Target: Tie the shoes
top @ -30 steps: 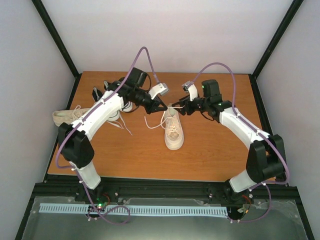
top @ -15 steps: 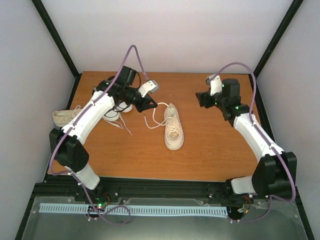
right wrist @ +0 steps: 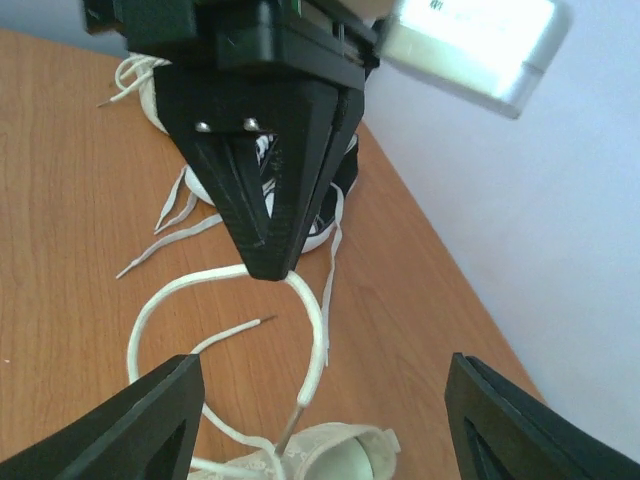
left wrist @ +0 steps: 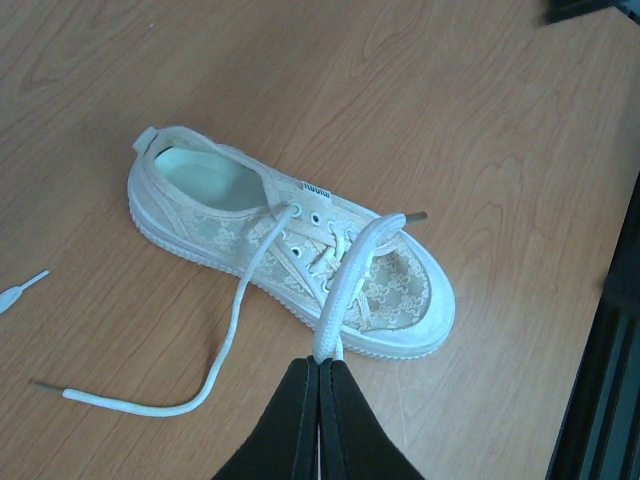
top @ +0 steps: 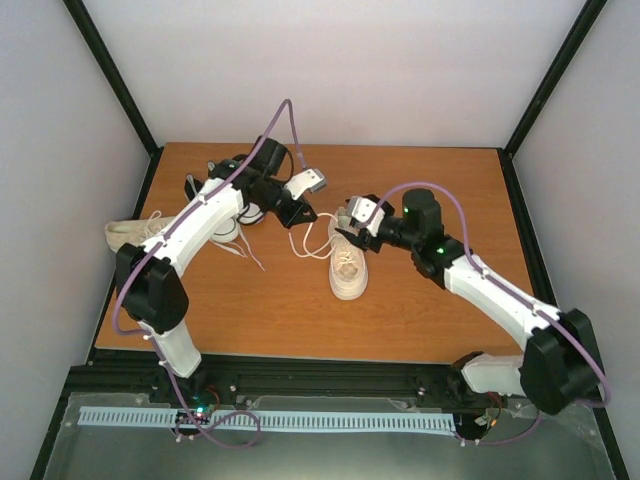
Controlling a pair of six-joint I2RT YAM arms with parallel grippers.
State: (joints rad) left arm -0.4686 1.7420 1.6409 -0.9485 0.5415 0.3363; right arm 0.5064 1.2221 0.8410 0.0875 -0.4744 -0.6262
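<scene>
At centre, cream shoe (top: 348, 265), toe nearward.

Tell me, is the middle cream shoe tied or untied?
Untied. The cream shoe has no knot; one lace trails loose on the table, the other is pinched by the left end effector.

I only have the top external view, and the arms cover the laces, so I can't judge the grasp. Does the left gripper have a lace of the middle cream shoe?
Observer: Yes. The left wrist view shows the left gripper shut on a lace loop drawn across the cream shoe.
Operator: Where is the other lace?
Observer: The other lace trails slack from the eyelets onto the table, with its tip free.
Operator: Is the right gripper open?
Observer: Yes. In the right wrist view the right gripper is open and holds nothing, with the left gripper straight ahead of it.
</scene>
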